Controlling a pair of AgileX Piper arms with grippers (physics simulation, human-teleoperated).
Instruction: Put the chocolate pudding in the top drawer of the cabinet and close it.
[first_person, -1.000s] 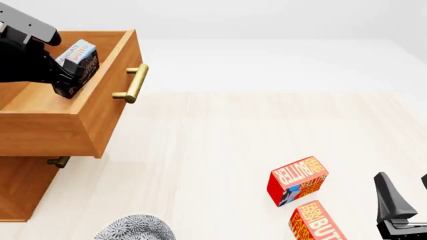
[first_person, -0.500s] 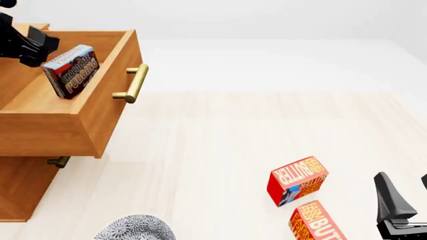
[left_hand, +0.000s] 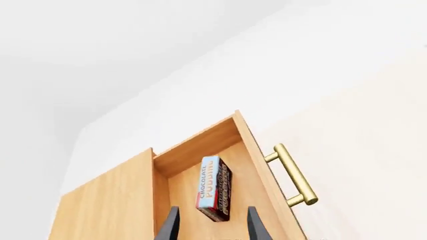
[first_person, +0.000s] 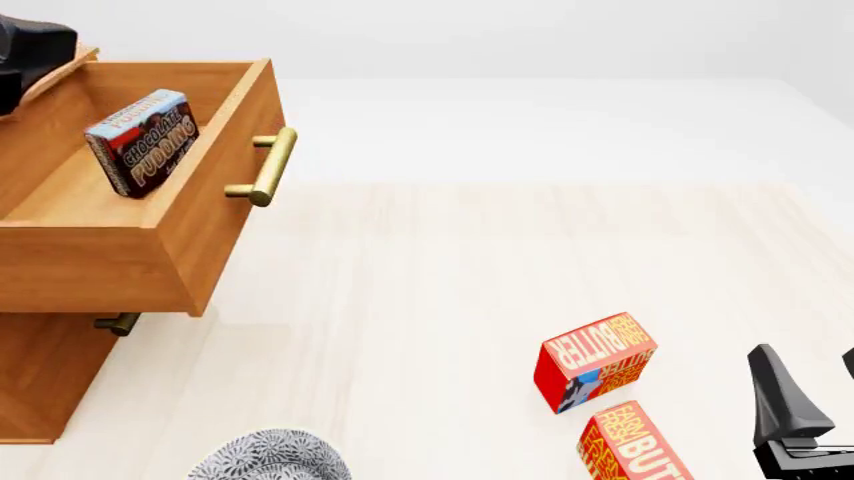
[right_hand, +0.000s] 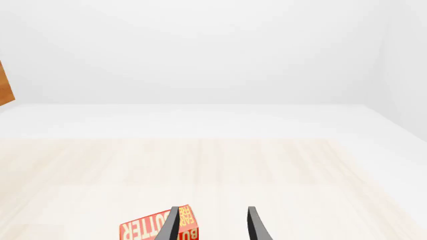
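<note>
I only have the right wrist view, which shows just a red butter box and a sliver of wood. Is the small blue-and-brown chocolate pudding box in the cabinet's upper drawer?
Observer: Yes. The small blue-and-brown chocolate pudding box stands on its edge inside the honey-brown wooden top drawer.
Operator: Is the left tool holding it?
Observer: No. The left tool is open and clear of the box.
Operator: Is the drawer shut?
Observer: No, it is pulled out, and nothing touches its brass bar handle.
</note>
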